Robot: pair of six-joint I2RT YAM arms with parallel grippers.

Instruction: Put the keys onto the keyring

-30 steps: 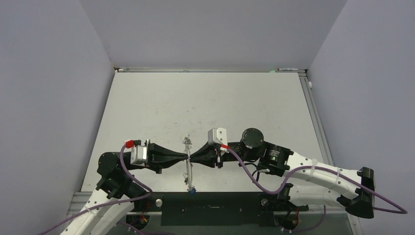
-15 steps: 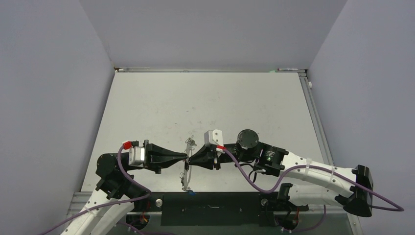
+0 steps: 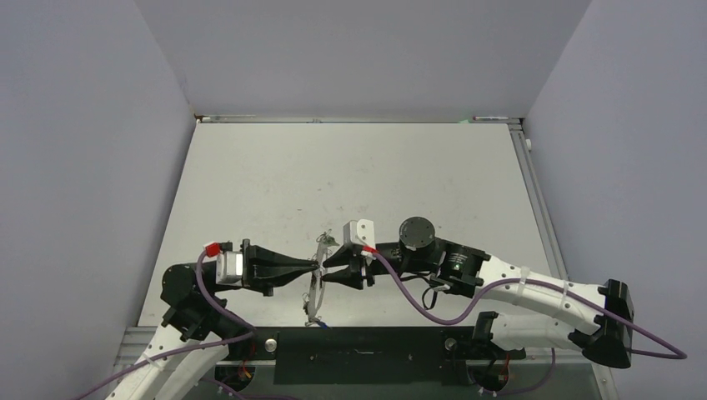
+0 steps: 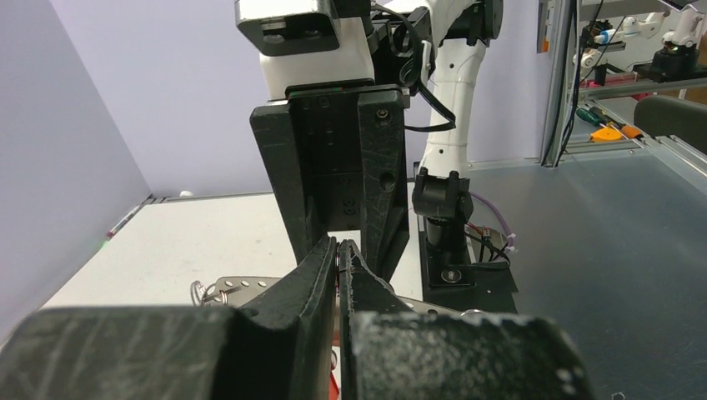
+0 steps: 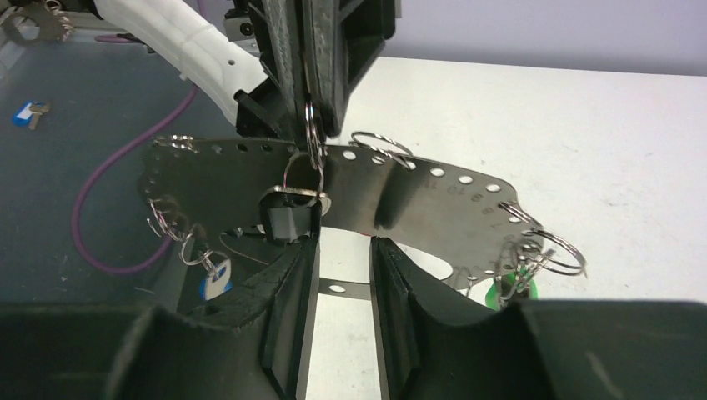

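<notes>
The keyring (image 5: 417, 196) is a grey perforated metal loop carrying small split rings, hanging above the table; from above it shows edge-on (image 3: 314, 292). My left gripper (image 3: 317, 267) is shut on it, pinching a split ring at its upper edge (image 5: 313, 133). A black-headed key (image 5: 292, 218) dangles from that spot, just past the tip of my right gripper's left finger. My right gripper (image 5: 344, 250) faces the left one with its jaws open and nothing between them. A blue tag (image 5: 215, 286) and a green tag (image 5: 500, 293) hang from the loop's ends.
A loose blue-tagged key (image 5: 29, 112) lies on the dark surface beside the table. The white table (image 3: 350, 183) has purple walls on three sides. The black base plate (image 3: 358, 346) runs along the near edge. Tools (image 4: 609, 129) lie beyond the right arm.
My right gripper has opened off the black-headed key and slid slightly left with its arm. The keyring has tilted and shifted slightly left. The left gripper stays shut.
</notes>
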